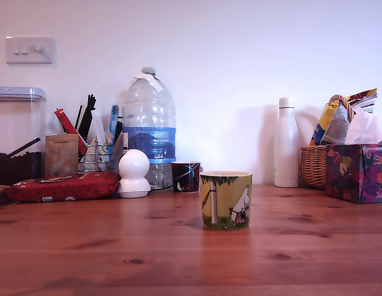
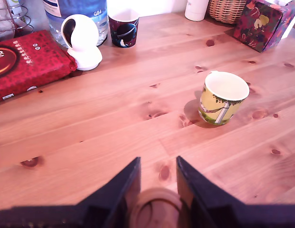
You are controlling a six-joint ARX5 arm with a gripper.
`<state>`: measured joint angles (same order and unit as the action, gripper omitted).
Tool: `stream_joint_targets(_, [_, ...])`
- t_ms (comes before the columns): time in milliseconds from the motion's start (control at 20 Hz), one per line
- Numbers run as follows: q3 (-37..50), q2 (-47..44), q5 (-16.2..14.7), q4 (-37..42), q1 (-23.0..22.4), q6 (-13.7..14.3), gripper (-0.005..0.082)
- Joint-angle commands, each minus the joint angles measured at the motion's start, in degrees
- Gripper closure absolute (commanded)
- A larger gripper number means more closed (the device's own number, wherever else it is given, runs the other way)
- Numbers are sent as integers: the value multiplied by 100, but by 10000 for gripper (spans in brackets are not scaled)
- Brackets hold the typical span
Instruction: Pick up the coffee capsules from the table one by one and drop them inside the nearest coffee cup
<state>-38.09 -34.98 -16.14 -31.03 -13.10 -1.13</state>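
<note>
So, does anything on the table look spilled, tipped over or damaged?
Nothing stands out. The yellow-green printed cup and the small dark navy cup stand upright on the reddish-brown wooden table, with no spill. The gripper holds a round brownish capsule between its dark fingers.

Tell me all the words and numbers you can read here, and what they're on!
"GB4": on the blue label of the big water bottle, readable in both views.
Red packet: white lettering, too blurred to read.
Brown box behind the packet: print too small to read.
Snack bags in the basket: print unreadable.
Yellow-green cup: pictures only, no words.
</note>
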Motion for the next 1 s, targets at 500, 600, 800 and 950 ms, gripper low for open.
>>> stream_joint_targets(500, [116, 11, 7, 70, -13, -15, 642])
stream_joint_targets(600, [116, 11, -55, 170, -13, -35, 642])
stream_joint_targets(800, [116, -133, -192, 798, -15, 114, 642])
stream_joint_targets(950, [116, -518, -315, 1340, -92, 114, 642])
